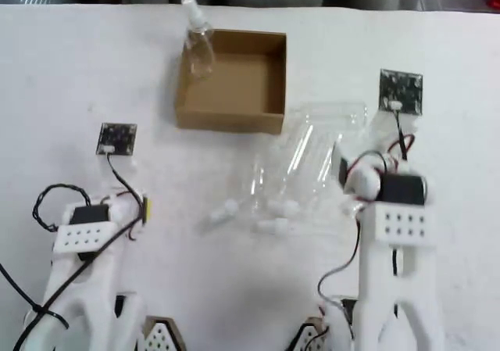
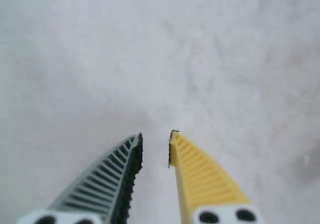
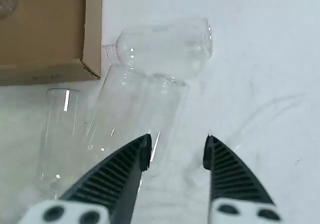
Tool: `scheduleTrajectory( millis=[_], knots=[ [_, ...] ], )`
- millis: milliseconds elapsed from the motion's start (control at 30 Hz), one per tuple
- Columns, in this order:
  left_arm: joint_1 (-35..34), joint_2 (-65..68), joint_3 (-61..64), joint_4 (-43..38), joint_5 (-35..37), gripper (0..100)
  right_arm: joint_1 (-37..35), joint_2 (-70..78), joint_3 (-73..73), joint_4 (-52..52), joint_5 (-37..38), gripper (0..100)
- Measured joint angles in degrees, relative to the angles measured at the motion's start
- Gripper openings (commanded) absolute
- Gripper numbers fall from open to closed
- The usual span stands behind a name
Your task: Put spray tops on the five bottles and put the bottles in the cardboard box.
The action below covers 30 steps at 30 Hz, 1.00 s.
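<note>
White table | capped bottle in cardboard box | right pincer parted

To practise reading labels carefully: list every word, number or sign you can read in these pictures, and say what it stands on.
No text can be read.
The cardboard box has a faint smudge on its outer wall that may be print, but it is too blurred to read.
The bottles and the spray tops show no print.
</note>
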<state>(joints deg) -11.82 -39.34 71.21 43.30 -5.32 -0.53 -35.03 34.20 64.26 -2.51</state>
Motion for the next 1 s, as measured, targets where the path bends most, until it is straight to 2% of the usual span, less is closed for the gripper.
scheduleTrajectory(
  millis=[267, 633, 1000],
  knots=[
    [0.0, -0.09, 0.79, -0.26, 0.0, 11, -4.57, 13.1, -4.75, -0.79, -0.35, 17.2],
    [0.0, -0.09, 0.79, -0.26, 0.0, 11, -4.84, 29.98, -5.27, -8.44, -0.35, 17.3],
    [0.0, -0.09, 0.79, -0.26, 0.0, 11, -5.54, 39.21, -7.38, -13.36, -0.44, 17.3]
  ],
)
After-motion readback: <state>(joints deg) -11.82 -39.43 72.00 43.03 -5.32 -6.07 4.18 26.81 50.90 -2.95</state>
